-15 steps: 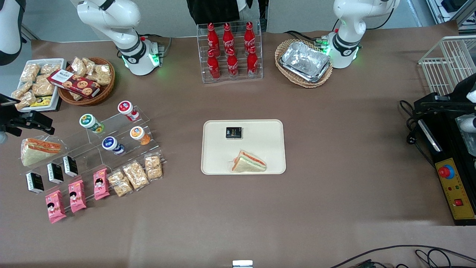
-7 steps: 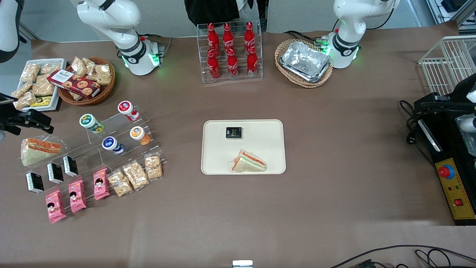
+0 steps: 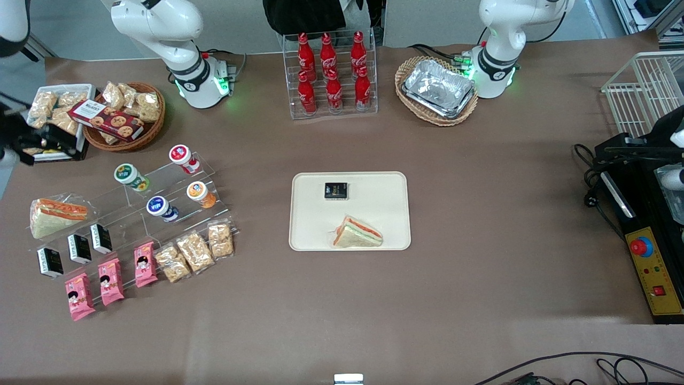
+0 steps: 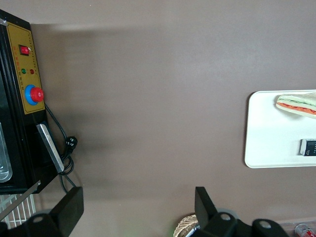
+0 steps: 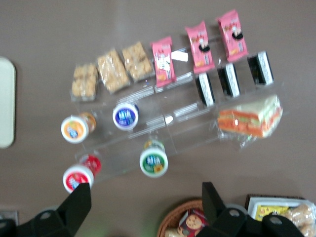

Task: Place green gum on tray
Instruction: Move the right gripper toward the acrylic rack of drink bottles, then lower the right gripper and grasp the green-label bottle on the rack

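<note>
Round white green gum [image 3: 130,177] bottle on clear acrylic stepped rack [image 3: 160,200], smooth cream tray [image 3: 374,208] mid-frame, gripper [image 3: 40,140] released, empty, upper left.

A robotics lab staged as a snack counter: two white robot arm bases [image 3: 200,80] bolted to a brown-covered table [image 3: 481,214], a black control box with a red emergency-stop button [image 3: 641,246] at right, clear acrylic display steps [image 3: 160,203] of packaged snacks at left.

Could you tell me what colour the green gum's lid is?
Green, clearest in the right wrist view: green gum; hand above, open.
</note>
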Robot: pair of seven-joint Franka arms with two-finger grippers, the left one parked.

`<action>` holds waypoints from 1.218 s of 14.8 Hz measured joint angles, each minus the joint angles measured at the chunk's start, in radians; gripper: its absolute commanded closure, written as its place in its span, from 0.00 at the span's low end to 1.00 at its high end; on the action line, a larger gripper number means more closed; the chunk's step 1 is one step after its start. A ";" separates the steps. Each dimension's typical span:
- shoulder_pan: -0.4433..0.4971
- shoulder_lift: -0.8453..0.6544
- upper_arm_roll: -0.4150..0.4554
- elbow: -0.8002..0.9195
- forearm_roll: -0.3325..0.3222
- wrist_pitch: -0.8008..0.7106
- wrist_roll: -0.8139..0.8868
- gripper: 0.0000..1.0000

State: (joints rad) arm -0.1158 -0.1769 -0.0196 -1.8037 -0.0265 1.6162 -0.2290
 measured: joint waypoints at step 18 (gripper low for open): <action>0.003 -0.265 -0.066 -0.442 0.012 0.211 -0.081 0.00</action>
State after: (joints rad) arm -0.1128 -0.4417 -0.0853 -2.2461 -0.0141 1.8269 -0.3096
